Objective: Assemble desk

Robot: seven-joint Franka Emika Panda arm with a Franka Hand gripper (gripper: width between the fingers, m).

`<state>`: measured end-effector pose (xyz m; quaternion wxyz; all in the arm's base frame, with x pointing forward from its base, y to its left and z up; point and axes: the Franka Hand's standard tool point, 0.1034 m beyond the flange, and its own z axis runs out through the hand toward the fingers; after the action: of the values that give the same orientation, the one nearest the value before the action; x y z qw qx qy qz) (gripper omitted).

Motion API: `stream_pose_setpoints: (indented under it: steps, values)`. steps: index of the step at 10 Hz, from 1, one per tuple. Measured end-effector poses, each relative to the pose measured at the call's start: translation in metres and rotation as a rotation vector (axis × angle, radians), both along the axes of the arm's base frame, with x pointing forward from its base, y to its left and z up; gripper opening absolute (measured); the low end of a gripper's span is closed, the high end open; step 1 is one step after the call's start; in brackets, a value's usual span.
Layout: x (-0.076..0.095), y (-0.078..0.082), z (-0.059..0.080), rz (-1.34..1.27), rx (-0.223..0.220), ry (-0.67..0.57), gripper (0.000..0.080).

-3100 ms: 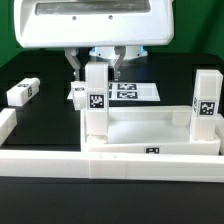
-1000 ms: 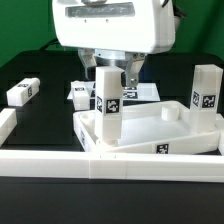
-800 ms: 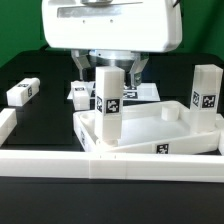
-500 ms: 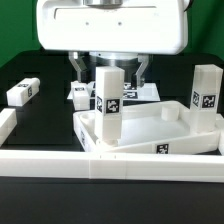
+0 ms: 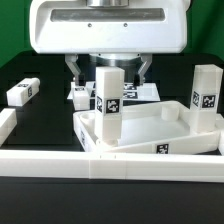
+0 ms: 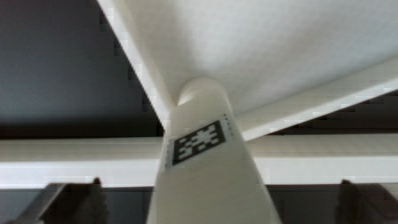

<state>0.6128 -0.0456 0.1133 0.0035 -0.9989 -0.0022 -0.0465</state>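
Observation:
The desk's white tabletop (image 5: 152, 128) lies on the black table, turned at an angle to the front rail. One white tagged leg (image 5: 108, 104) stands upright in its near-left corner, and a second leg (image 5: 206, 94) stands at its right corner. My gripper (image 5: 110, 73) hangs over the first leg, open, one finger on each side of the leg's top and clear of it. In the wrist view that leg (image 6: 210, 150) rises between my dark fingertips (image 6: 71, 205), and the gripper (image 6: 217, 206) holds nothing. The tabletop's rim (image 6: 320, 103) runs off behind the leg.
A loose leg (image 5: 22, 91) lies at the exterior view's left, and another (image 5: 80, 95) lies behind the standing leg. The marker board (image 5: 138, 92) lies flat at the back. A long white border rail (image 5: 110, 162) crosses the front, with a short arm on the left.
Since three seconds ago the tabletop has turned on the table with the leg in its corner. Over the last second the open gripper has barely shifted, staying over the leg.

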Motion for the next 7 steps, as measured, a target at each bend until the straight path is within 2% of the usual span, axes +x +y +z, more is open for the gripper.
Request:
stream_pose_setpoints:
  steps: [4, 6, 7]
  values:
    - [-0.0004, -0.0026, -0.0001, 0.206, -0.024, 0.001, 0.0649]
    - [-0.0004, -0.0028, -0.0001, 0.205, -0.024, 0.001, 0.0392]
    - [-0.0004, -0.0028, -0.0001, 0.205, -0.024, 0.001, 0.0392]
